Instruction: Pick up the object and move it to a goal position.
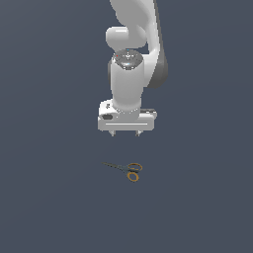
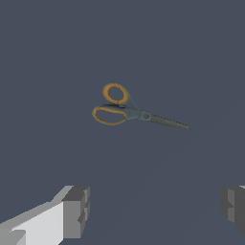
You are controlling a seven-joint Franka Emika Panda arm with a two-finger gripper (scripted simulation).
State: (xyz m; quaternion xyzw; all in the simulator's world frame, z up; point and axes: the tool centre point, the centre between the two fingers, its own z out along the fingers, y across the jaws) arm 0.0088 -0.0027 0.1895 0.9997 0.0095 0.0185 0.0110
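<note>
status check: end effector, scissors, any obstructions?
End effector open, empty, above the surface. Scissors lie flat below it, untouched, blades toward the exterior view's left, orange ring handles toward its right. Nothing in the way.

The arm [image 1: 129,74] is glossy white with rounded segments, dark grey joints, and a flat white block above short grey jaws.

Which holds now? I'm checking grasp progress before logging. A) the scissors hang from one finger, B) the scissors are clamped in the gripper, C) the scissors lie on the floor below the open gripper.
C: the scissors lie flat on the surface, apart from the open gripper above them.
</note>
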